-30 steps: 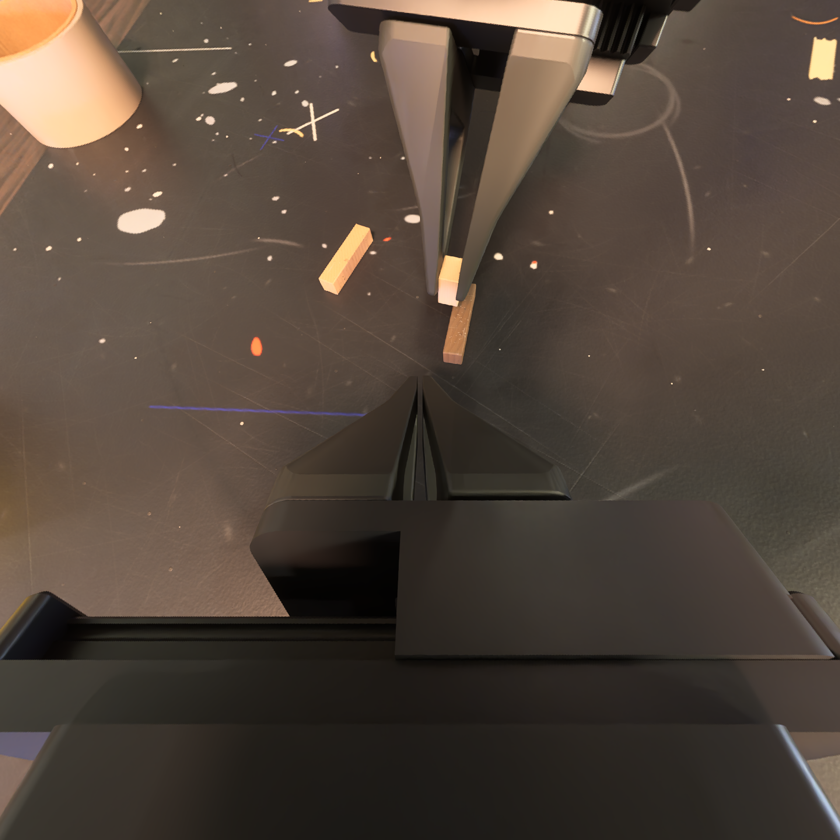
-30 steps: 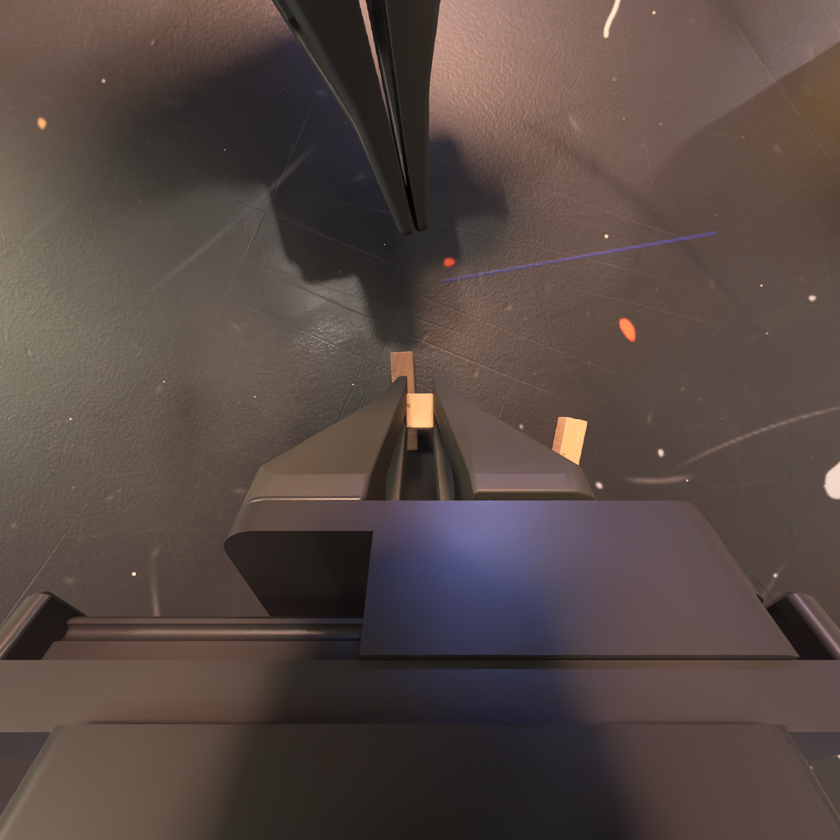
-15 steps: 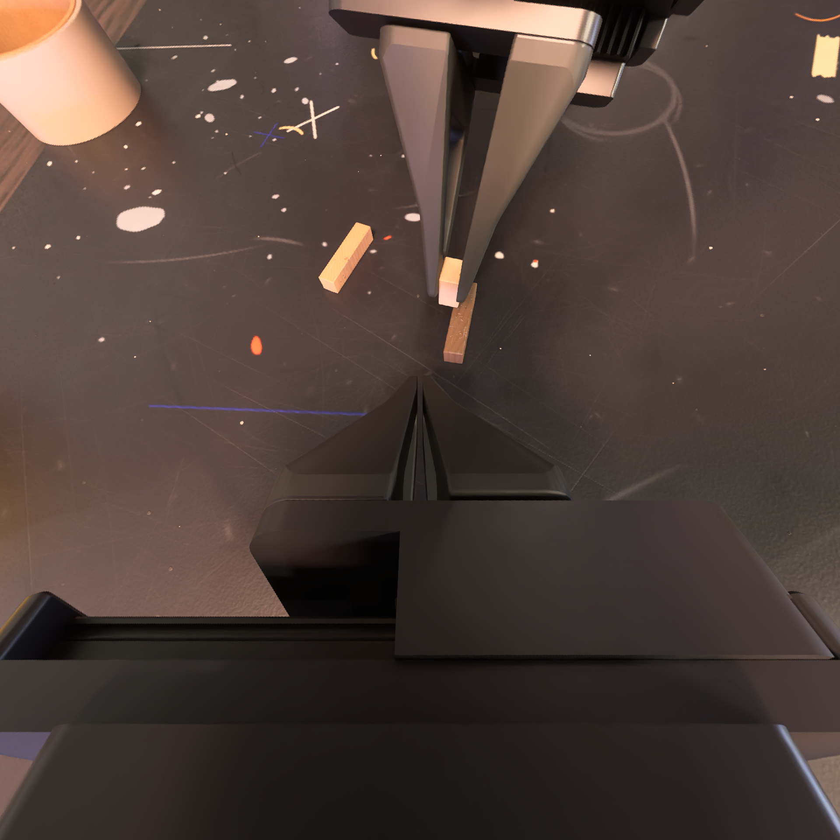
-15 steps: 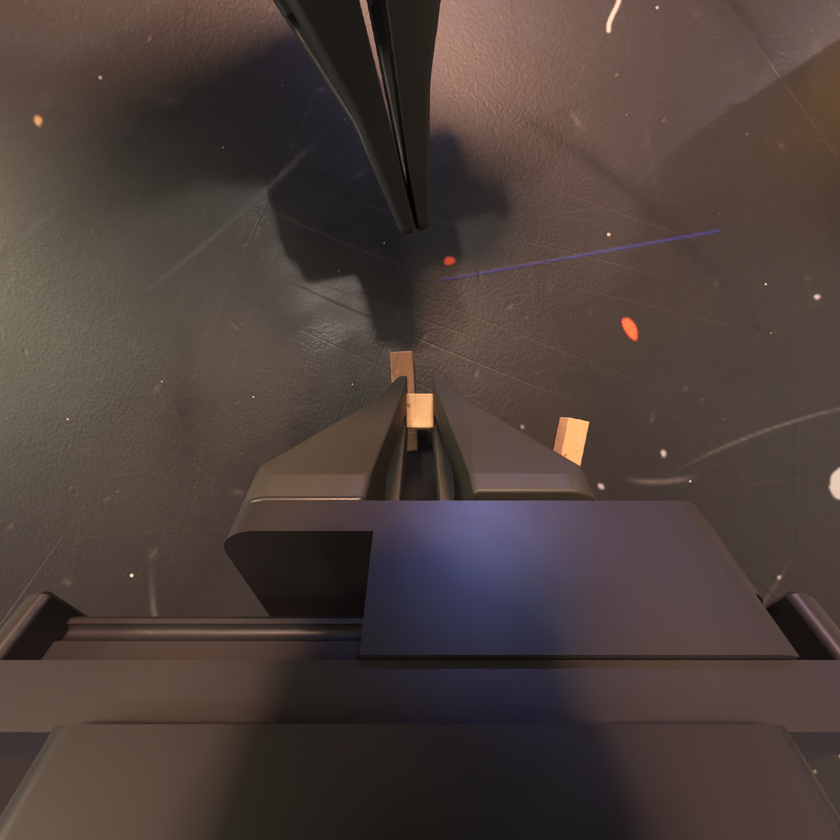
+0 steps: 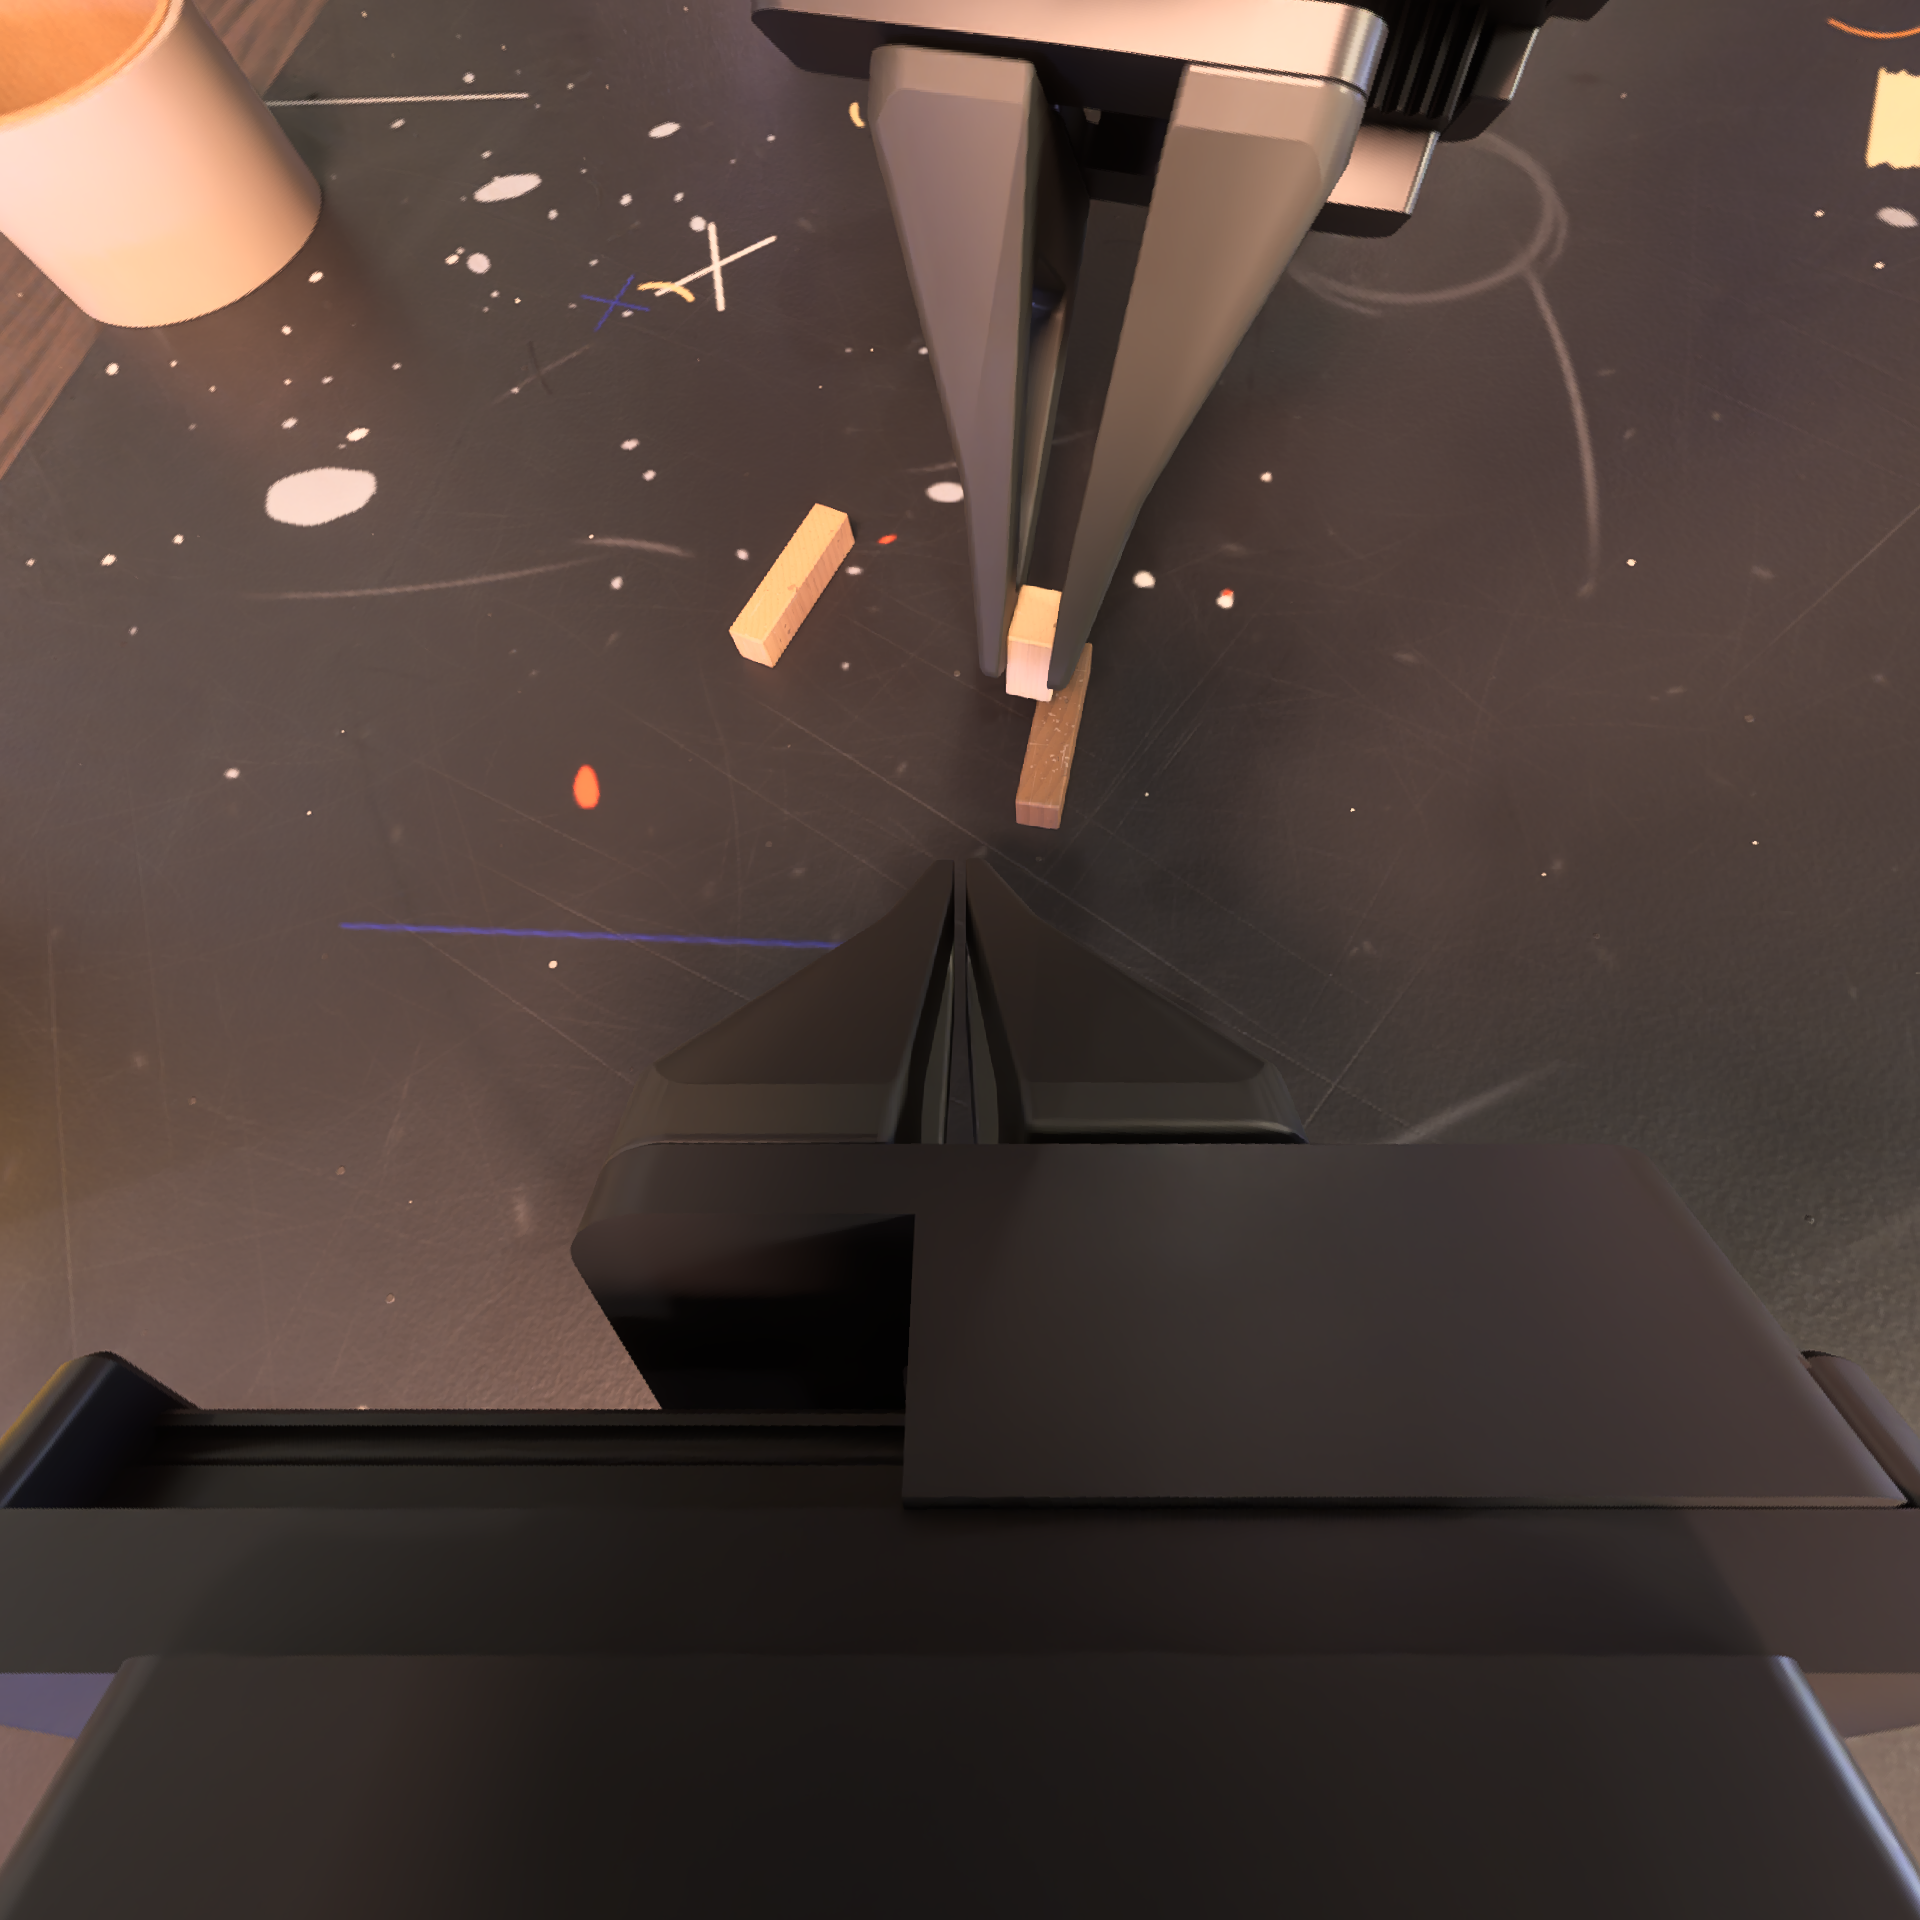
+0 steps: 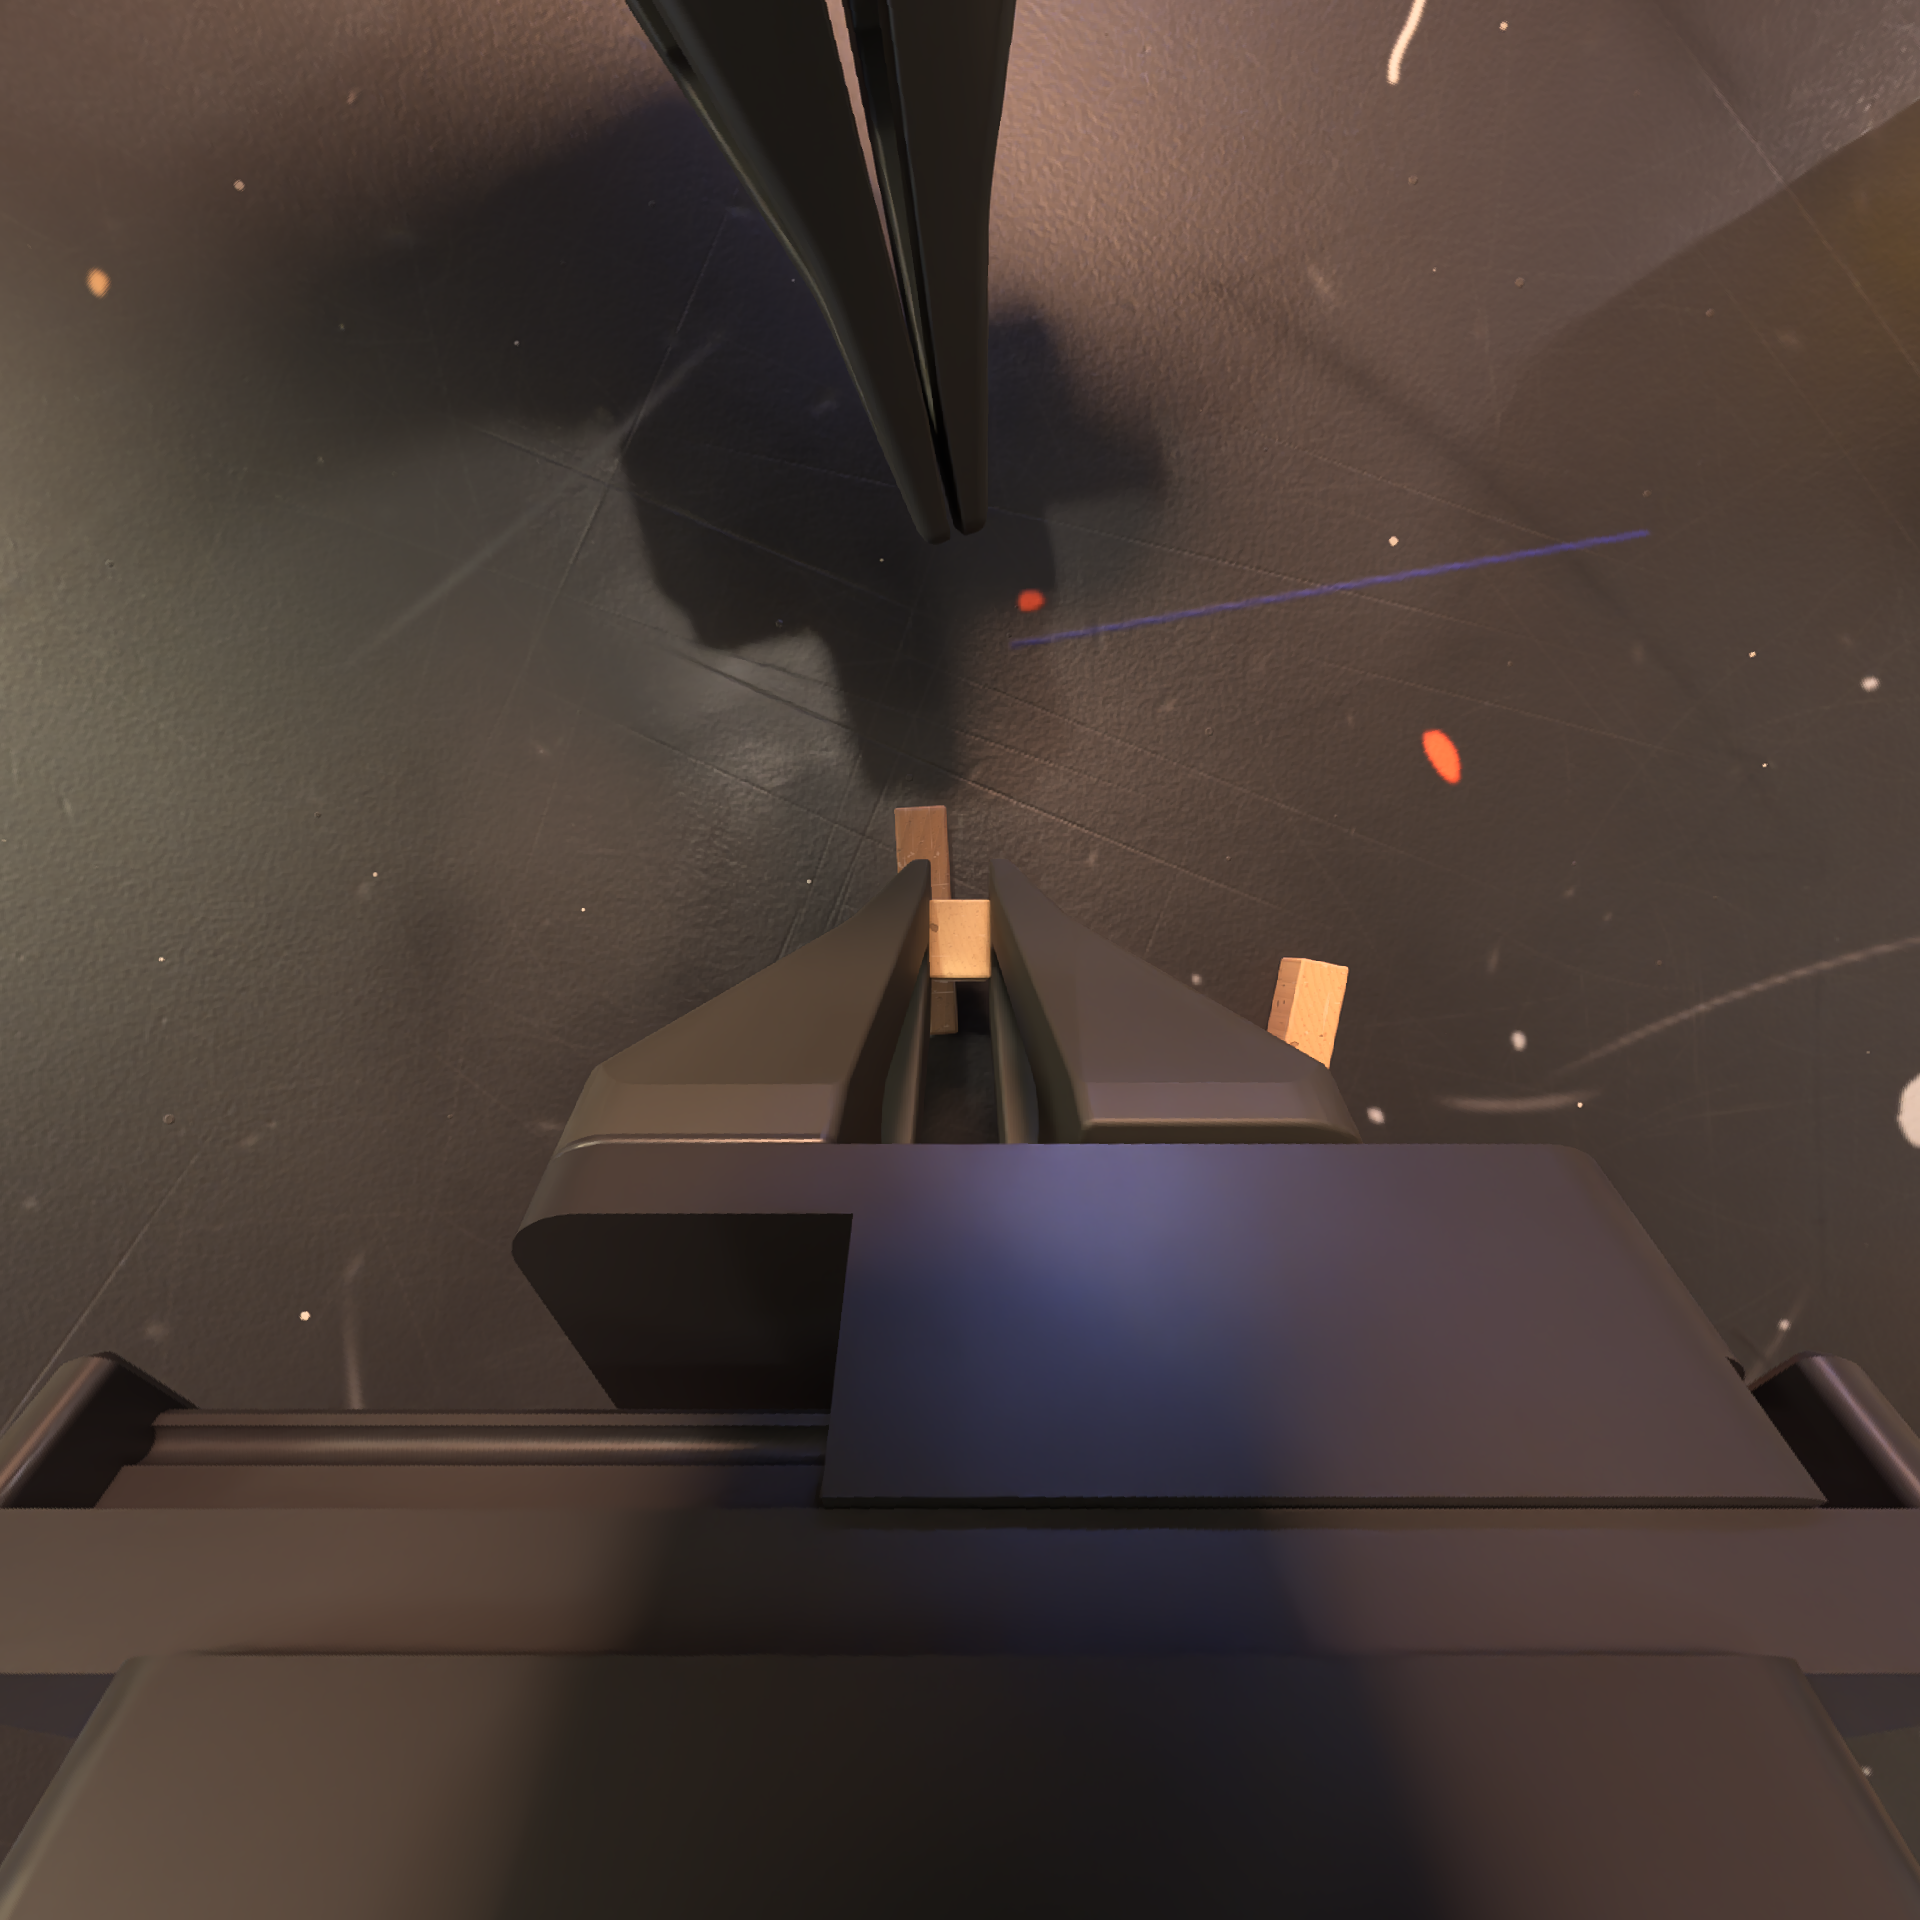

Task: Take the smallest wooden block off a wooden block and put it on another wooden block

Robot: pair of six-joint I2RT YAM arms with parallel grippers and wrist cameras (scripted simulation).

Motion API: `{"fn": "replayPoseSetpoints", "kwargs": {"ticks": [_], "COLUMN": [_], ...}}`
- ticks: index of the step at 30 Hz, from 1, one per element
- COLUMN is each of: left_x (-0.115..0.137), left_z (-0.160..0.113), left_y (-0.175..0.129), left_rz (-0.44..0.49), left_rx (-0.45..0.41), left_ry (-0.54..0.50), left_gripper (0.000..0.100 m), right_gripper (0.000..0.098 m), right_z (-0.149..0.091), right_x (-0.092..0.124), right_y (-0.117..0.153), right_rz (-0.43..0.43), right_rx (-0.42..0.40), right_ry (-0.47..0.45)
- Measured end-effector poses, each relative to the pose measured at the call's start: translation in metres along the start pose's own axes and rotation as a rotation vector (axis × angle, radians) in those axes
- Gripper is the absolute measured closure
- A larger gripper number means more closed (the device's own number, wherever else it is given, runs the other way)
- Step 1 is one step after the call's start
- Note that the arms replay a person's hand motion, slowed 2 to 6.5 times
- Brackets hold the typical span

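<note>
My right gripper (image 6: 958, 883) is shut on the smallest block, a pale wooden cube (image 6: 958, 938). It holds the cube over the far end of a dark brown wooden block (image 6: 922, 842) lying on the black mat; I cannot tell if they touch. In the left wrist view the right gripper (image 5: 1023, 675) comes down from the top with the cube (image 5: 1034, 644) at its tips, over the brown block (image 5: 1047, 753). A light tan long block (image 5: 792, 585) lies left of it and also shows in the right wrist view (image 6: 1307, 1008). My left gripper (image 5: 958, 868) is shut and empty, hovering near the brown block's near end.
A pale cylindrical cup (image 5: 135, 177) stands at the far left by the mat's edge, where wooden tabletop (image 5: 31, 343) shows. A yellow tape piece (image 5: 1891, 130) is at the far right. The left gripper's shut fingers (image 6: 951, 499) hang ahead in the right wrist view.
</note>
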State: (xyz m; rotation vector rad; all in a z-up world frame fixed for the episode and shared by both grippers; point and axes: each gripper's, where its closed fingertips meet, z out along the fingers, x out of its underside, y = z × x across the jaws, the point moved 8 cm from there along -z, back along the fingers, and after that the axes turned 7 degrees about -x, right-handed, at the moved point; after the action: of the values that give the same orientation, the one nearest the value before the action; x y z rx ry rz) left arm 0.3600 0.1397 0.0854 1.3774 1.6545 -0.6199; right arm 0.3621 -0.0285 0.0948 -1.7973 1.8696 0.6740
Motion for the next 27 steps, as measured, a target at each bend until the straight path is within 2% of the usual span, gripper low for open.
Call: {"fn": "replayPoseSetpoints", "kwargs": {"ticks": [27], "left_x": [0.0002], "left_z": [0.0005], "left_y": [0.0002], "left_rz": [0.001], "left_rx": [-0.002], "left_ry": [0.004], "left_gripper": [0.098], "right_gripper": [0.0887], "right_z": [0.0020], "right_x": [0.0014], "right_y": [0.0004], "right_rz": [-0.003], "right_rx": [-0.007], "right_ry": [0.001]}}
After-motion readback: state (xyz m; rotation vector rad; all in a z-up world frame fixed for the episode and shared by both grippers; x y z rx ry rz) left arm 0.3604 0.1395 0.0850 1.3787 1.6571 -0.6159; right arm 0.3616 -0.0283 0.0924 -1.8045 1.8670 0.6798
